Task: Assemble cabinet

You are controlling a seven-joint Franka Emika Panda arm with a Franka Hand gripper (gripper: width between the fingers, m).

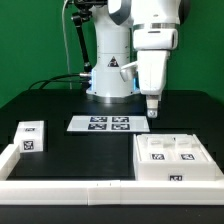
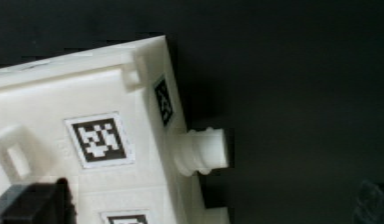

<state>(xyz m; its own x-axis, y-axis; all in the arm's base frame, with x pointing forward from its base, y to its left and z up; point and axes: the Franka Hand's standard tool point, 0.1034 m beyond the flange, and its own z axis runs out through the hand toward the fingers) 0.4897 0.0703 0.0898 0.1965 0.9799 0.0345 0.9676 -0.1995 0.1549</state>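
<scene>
The cabinet (image 1: 175, 160) is a large white box with black-and-white tags, lying on the black table at the exterior view's right. In the wrist view the cabinet (image 2: 82, 90) fills one side, showing tags and a round white peg (image 2: 210, 150) on its edge. My gripper (image 1: 152, 104) points down and hovers just above and behind the cabinet's far left corner. In the wrist view the gripper (image 2: 207, 208) is empty, with its dark fingers (image 2: 29, 205) far apart at the frame's edges. A small tagged white drawer block (image 1: 30, 137) sits at the exterior view's left.
The marker board (image 1: 100, 124) lies flat in the middle of the table, in front of the arm's base (image 1: 110, 80). A low white border wall (image 1: 60, 186) runs along the front and the left edge. Black cables hang behind the arm.
</scene>
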